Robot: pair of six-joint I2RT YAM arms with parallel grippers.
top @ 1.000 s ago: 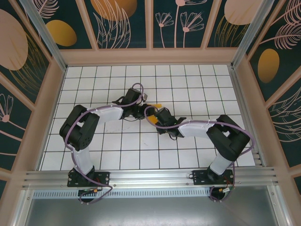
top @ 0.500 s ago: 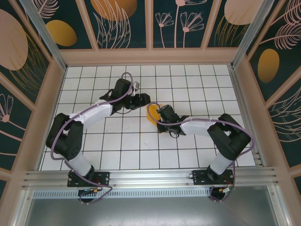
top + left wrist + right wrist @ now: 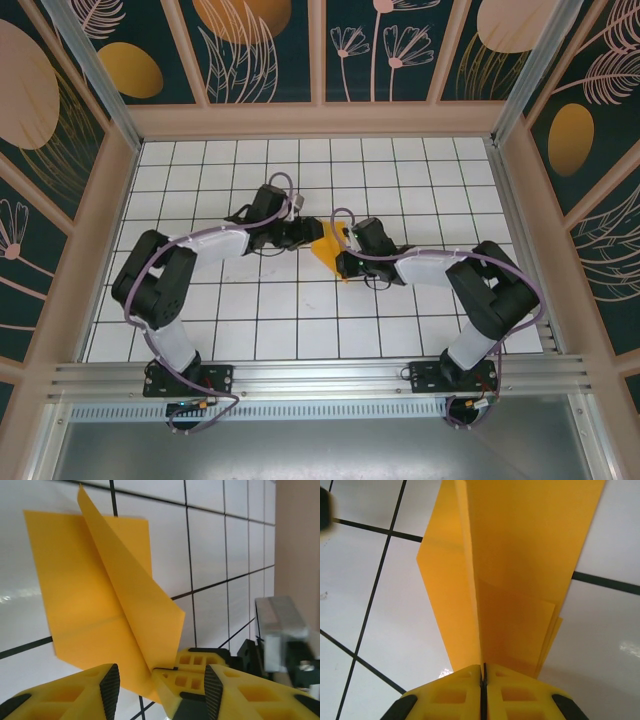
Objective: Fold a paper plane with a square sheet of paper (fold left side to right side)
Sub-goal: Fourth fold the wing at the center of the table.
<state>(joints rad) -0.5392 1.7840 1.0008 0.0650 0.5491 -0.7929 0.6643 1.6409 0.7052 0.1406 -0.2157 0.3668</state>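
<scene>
The sheet of paper (image 3: 326, 245) is bright orange and folded into layered, pointed plane-like flaps at the table's centre. In the right wrist view the paper (image 3: 520, 555) has one crease standing upright, and my right gripper (image 3: 481, 672) is shut on that crease's near end. From above, the right gripper (image 3: 343, 256) sits at the paper's right edge and my left gripper (image 3: 304, 236) just left of it. In the left wrist view the left gripper (image 3: 161, 684) is open. The right gripper's yellow fingers (image 3: 196, 666) stand between its pads, pinching the raised flap of the paper (image 3: 90, 590).
The white gridded table (image 3: 400, 170) is boxed in by patterned walls on three sides, with an aluminium rail (image 3: 320, 378) along the near edge. Both arms bend inward and meet mid-table. The right wrist's grey body (image 3: 280, 625) is close beside my left fingers.
The left gripper swung away toward the back, then came back to the paper. The right gripper turned slightly but stayed in place at the paper.
</scene>
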